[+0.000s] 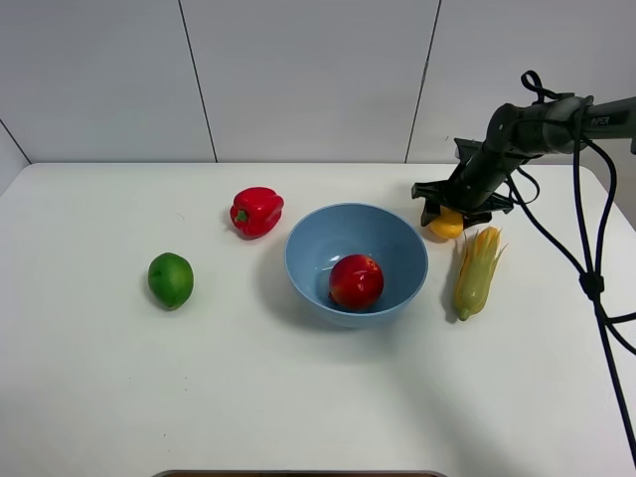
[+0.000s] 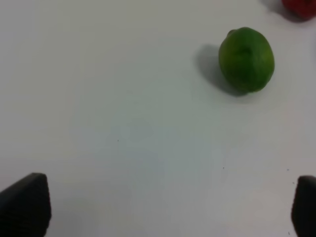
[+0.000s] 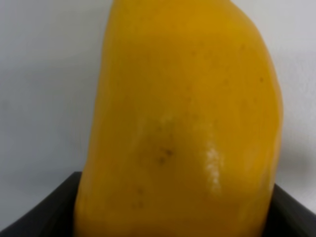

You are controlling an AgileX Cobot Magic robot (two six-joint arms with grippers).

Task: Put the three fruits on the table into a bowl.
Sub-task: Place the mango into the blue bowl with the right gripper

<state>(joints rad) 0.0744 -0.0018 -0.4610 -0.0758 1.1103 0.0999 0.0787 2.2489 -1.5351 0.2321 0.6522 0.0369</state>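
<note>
**Exterior high view.** The light-blue bowl (image 1: pixel 397 243) stands at the centre of the white table (image 1: pixel 298 397), and the red apple (image 1: pixel 356 281) lies on its floor. The green lime (image 1: pixel 171 279) rests on the table at centre left, well apart from the bowl. A red bell pepper (image 1: pixel 256 211) lies near the bowl's upper-left rim. At upper right, the right gripper (image 1: pixel 449 211) is clamped around the yellow-orange mango (image 1: pixel 446 227), just beside the bowl's right rim. A husked corn ear (image 1: pixel 476 270) lies just below it. Whether the mango is clear of the table cannot be told.

**Right wrist view.** The mango (image 3: pixel 182 123) fills the frame, with the dark fingers (image 3: pixel 44 212) pressed against its two flanks.

**Left wrist view.** The left gripper (image 2: pixel 170 207) is spread wide and empty over bare table, and the lime (image 2: pixel 246 59) lies ahead of it, well apart.

**Judgement.** One fruit of three is in the bowl, and the mango transfer appears to be the step in hand.

- **Slipping:** the mango's skin looks smooth and its sides curve, so it may slip out of the grip during the lift.
- **Low carry:** this would knock the fruit or the fingers against the bowl's tall rim and shove the light bowl toward the pepper.
- **High release:** the mango could strike the apple and bounce out.
- **Careless swing:** this could nudge the nearby corn.
- **The lime:** being round, it may roll if one finger touches it first.
</note>
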